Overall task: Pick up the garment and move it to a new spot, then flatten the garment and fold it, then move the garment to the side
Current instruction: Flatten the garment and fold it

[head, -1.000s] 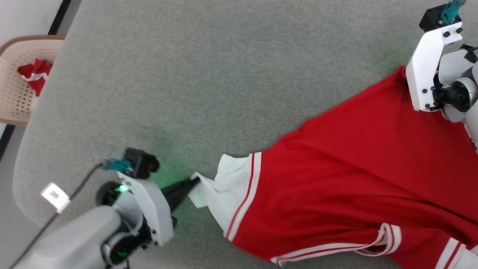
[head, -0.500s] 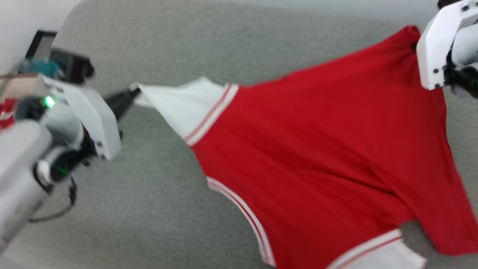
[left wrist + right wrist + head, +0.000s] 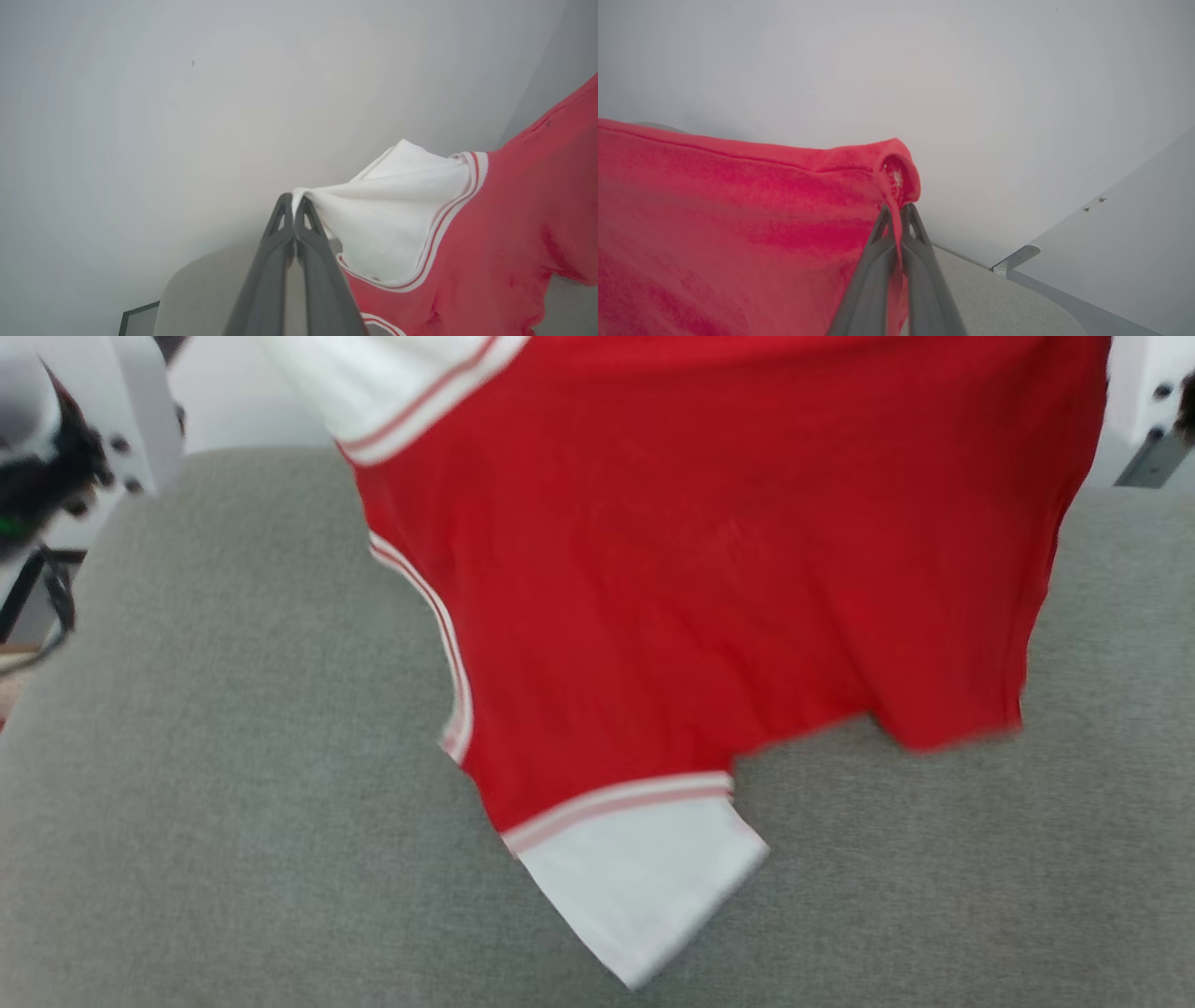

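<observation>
here the lower white sleeve [image 3: 644, 887] seems to brush the grey desk [image 3: 187, 803], nearest the camera. the rest of the red jersey [image 3: 709, 569] hangs above it, its long axis stretched side to side between the two hands. the left hand [image 3: 293, 205] is pressed together on the tip of the upper sleeve [image 3: 397, 205], and the right hand [image 3: 896, 212] pinches a red hem corner. both are raised, arms wide apart, so laying it flat likely means lowering together.

Bare lab-like room: grey felt table [image 3: 187, 756], blank white wall [image 3: 187, 93]
</observation>
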